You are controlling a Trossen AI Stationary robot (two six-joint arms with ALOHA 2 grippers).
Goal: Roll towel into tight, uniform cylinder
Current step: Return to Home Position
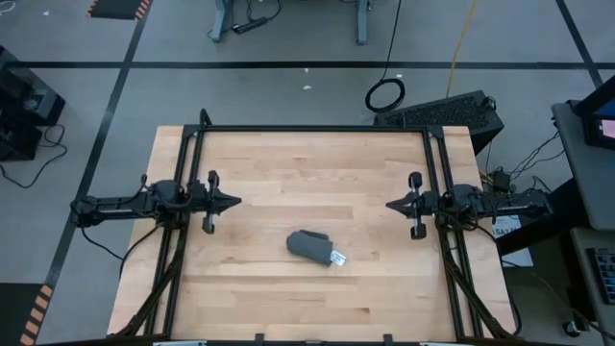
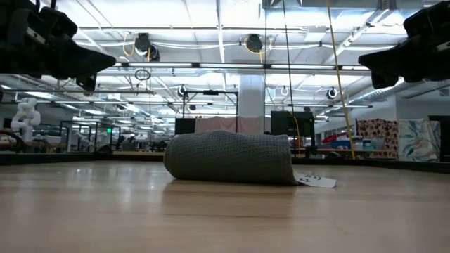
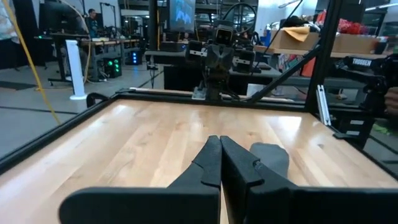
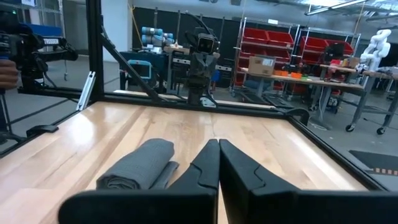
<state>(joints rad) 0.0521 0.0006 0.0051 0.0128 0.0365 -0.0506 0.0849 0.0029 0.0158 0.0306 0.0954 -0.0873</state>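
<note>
Towel lies rolled into a short cylinder near the centre of the desk. High view: white tag juts from one end. Low view adds the waffle weave, tag flat on wood. Left end effector and right end effector are well apart from the roll. The wrist views show both clenched, empty.

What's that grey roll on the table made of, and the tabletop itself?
The dark grey rolled towel looks like soft matte cloth: a fine waffle-like weave shows up close. The pale tabletop seems to be wood strips with a light sheen: grain lines and seams show.
</note>
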